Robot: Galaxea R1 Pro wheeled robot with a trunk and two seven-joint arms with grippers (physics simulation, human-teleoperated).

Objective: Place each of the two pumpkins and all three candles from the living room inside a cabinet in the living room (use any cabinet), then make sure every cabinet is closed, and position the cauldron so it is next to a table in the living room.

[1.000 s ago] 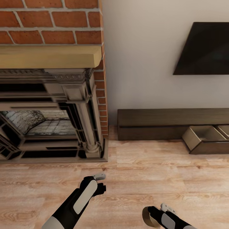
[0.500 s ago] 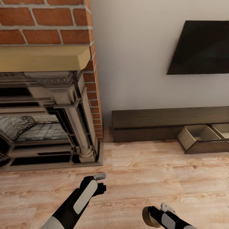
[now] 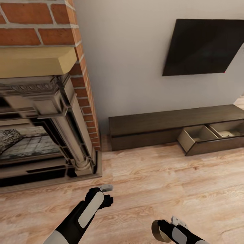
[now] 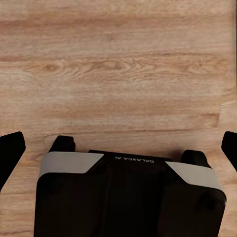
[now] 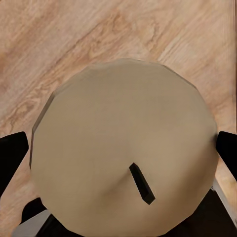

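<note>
My right gripper (image 3: 162,231) hangs low over the wooden floor, shut on a tan candle (image 3: 156,231). In the right wrist view the candle (image 5: 123,143) shows its flat top and dark wick, with a dark fingertip at each side of it. The left gripper (image 3: 103,198) points down at the floor. Its fingers (image 4: 12,150) stand wide apart in the left wrist view, with only floorboards between them. The long dark brown cabinet (image 3: 152,127) stands against the far wall. One drawer (image 3: 203,139) at its right end is pulled out, showing two light compartments.
A brick fireplace (image 3: 44,112) with a stone surround and a wooden mantel takes up the left. A dark television (image 3: 203,47) hangs on the white wall above the cabinet. Wooden floor (image 3: 162,179) lies between me and the cabinet.
The camera has turned right: the fireplace slid left and more of the cabinet and its drawer came into view. Both arms keep their pose, the candle still held.
</note>
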